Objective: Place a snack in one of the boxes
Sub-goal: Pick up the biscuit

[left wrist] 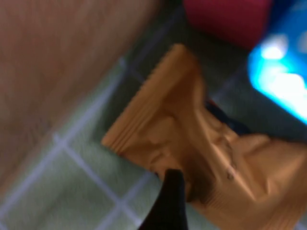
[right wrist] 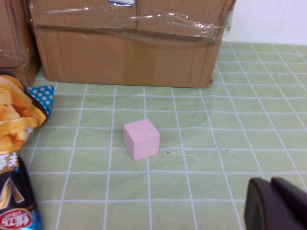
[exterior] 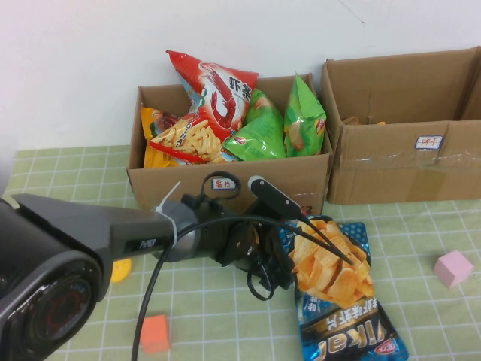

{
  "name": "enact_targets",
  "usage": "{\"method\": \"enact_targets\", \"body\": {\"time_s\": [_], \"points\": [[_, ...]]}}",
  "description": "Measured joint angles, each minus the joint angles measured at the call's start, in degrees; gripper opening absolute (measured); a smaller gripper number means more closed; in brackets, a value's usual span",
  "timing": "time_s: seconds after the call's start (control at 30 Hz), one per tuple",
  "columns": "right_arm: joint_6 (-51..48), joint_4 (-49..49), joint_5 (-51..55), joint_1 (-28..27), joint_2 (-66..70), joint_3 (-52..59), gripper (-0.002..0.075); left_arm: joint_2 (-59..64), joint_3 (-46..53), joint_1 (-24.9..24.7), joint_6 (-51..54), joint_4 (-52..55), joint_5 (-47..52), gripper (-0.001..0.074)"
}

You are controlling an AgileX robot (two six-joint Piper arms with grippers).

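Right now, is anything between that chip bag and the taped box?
Nothing visible. The left gripper hangs over the small orange packet beside the chip bag; the taped box stands open behind it. The right gripper sits raised near the pink cube.

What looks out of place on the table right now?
The chip bag lies flat on the mat, not in a box like the other snacks. The left gripper hovers at its top edge. The right gripper sits raised near a pink cube.

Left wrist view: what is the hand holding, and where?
Cannot tell: the left hand overlaps the edge of the crinkled orange foil packet. The right hand, near the pink cube, holds nothing.
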Motion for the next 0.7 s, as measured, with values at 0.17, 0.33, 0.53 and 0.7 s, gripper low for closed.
{"method": "enact_targets", "body": {"time_s": [0.17,0.33,0.53,0.7], "points": [[0.0,0.0,0.0,0.0,0.0,0.0,-0.0002,0.23,-0.25,0.0,0.04,0.58,-1.94,0.0494],[0.0,0.0,0.0,0.0,0.0,0.0,-0.0002,0.23,-0.47,0.0,0.13,0.94,-1.19,0.0183],[0.0,0.0,0.0,0.0,0.0,0.0,-0.0002,-1.96,-0.71,-0.1,0.98,1.21,7.36,0.0109],[0.0,0.0,0.0,0.0,0.0,0.0,-0.0002,-7.4,-0.49,-0.1,3.79,0.56,17.83,0.0109]]}}
